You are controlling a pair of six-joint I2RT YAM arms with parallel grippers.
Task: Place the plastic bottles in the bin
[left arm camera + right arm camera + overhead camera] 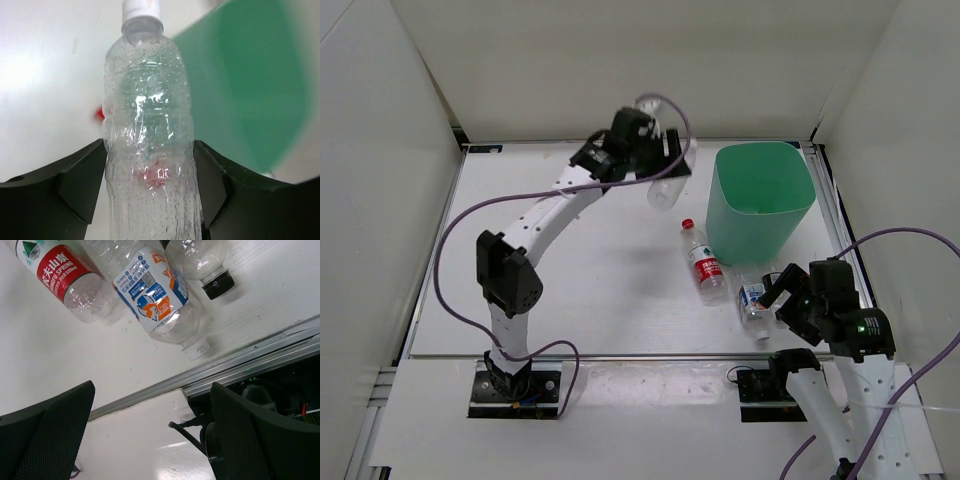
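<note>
My left gripper (665, 172) is shut on the plain white-capped clear bottle (664, 189) and holds it in the air just left of the mint-green bin (761, 205). In the left wrist view the bottle (147, 125) stands between my fingers, with the bin (250, 95) to its right. The red-capped bottle (703, 262) lies on the table in front of the bin. The blue-white labelled bottle (753, 300) lies to its right, by my open, empty right gripper (782, 297). The right wrist view shows the red-labelled bottle (60, 270), the blue-white bottle (155, 295) and the black-capped bottle (202, 265).
White walls enclose the table on the left, back and right. A metal rail (240, 357) runs along the table's near edge, close to the bottles. Purple cables (450, 260) loop off both arms.
</note>
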